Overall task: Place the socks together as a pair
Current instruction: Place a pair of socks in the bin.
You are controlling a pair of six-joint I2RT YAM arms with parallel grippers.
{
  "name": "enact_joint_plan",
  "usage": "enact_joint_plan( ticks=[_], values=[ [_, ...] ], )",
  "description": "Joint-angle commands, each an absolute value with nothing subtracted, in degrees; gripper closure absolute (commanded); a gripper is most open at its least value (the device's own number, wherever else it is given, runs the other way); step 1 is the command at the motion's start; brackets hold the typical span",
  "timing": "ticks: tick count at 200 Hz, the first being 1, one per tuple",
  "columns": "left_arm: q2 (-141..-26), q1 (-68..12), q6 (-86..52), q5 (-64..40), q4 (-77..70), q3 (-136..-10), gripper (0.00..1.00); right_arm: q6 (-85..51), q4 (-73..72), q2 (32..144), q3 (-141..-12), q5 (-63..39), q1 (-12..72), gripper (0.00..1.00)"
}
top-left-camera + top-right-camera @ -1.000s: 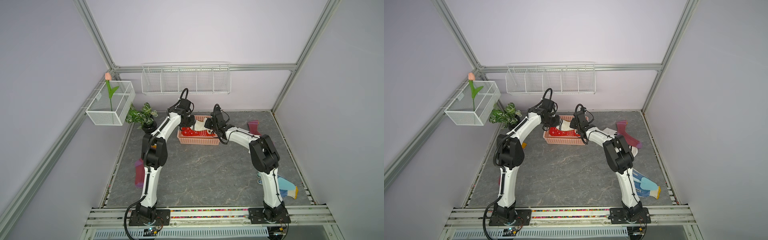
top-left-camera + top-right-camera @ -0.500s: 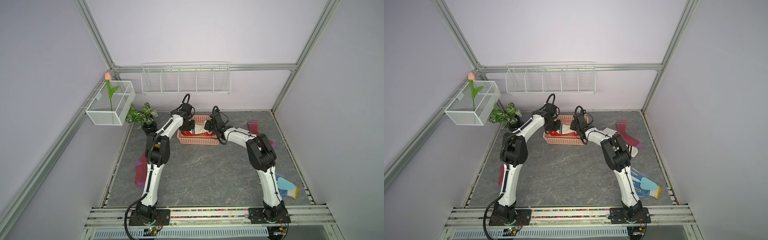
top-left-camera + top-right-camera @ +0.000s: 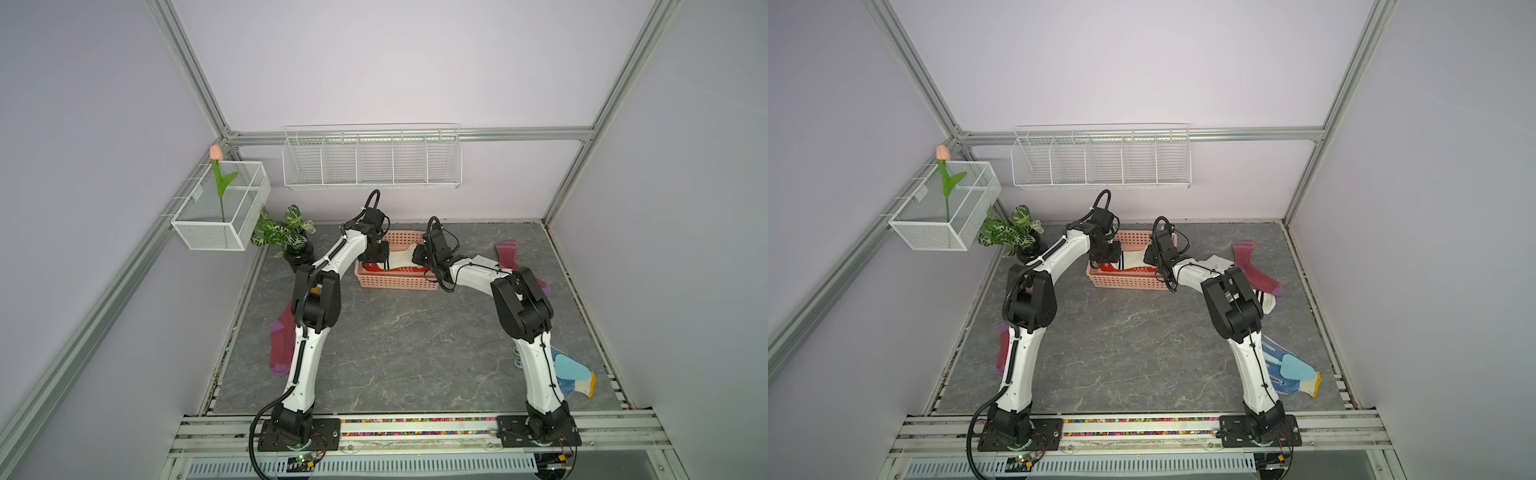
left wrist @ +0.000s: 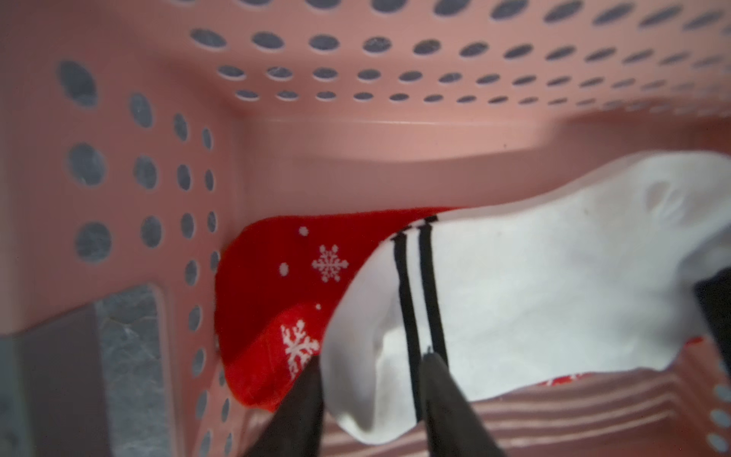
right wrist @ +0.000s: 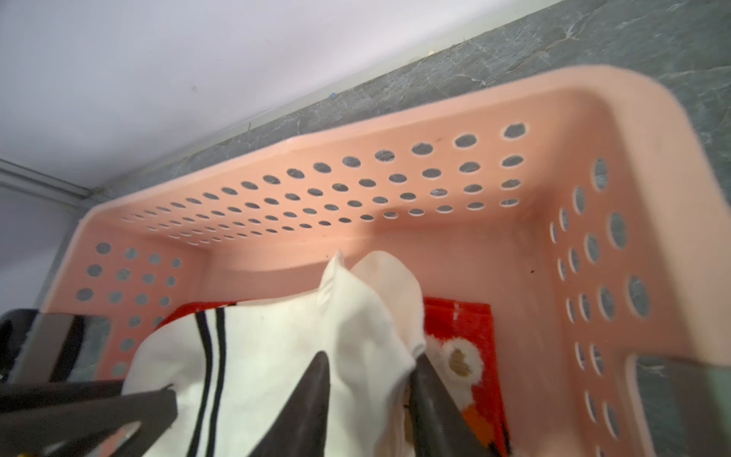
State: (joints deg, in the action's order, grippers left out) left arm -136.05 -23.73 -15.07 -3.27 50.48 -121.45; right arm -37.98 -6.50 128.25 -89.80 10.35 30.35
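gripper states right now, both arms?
Left gripper: open, jaws astride the white striped sock.
Right gripper: open, astride that sock's toe end.

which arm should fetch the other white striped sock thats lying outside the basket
Right. That white striped sock lies on the table right beside the elbow of the right arm, past the right end of the pink basket; the left arm would likely have to reach across the basket.

The basket [image 3: 397,283] sits mid-back on my table [image 3: 395,340]. Inside, a striped sock [image 4: 534,300] lies on the snowflake socks [image 4: 277,269]. Right of the basket lies a second striped sock [image 3: 1219,262], with a ribbed sock [image 3: 1252,270] just beside it, farther right. Another ribbed sock [image 3: 280,345] lies at my left edge, gloves [image 3: 1287,374] front right, a potted plant [image 3: 286,237] back left.
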Motion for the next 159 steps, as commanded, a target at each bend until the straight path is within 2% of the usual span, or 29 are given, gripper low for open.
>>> enact_joint_plan(
  ticks=[1, 24, 65, 81, 109, 159],
  values=[
    [-132.8, -23.5, -15.2, -3.7, 51.8, -121.7, 0.45, -37.2, -8.2, 123.7, -87.5, 11.6, 30.1, 0.55],
    [-130.2, -23.6, -15.9, -3.8, 51.9, -120.7, 0.43, -36.1, -8.7, 120.2, -85.8, 12.7, 30.1, 0.45],
    [-125.0, -23.6, -17.4, -4.4, 51.8, -119.2, 0.42, -35.3, -6.3, 115.0, -85.2, 13.0, 30.1, 0.38],
    [-122.8, -23.6, -18.0, -4.6, 52.3, -118.3, 0.42, -34.9, -4.4, 113.0, -85.0, 12.8, 30.1, 0.38],
    [-117.0, -23.6, -19.2, -4.6, 51.3, -113.6, 0.42, -33.9, -4.5, 108.1, -81.3, 11.5, 30.1, 0.44],
    [-100.8, -23.6, -22.9, -4.2, 45.7, -98.6, 0.39, -28.7, -3.8, 95.4, -69.8, 7.2, 30.0, 0.46]
  ],
)
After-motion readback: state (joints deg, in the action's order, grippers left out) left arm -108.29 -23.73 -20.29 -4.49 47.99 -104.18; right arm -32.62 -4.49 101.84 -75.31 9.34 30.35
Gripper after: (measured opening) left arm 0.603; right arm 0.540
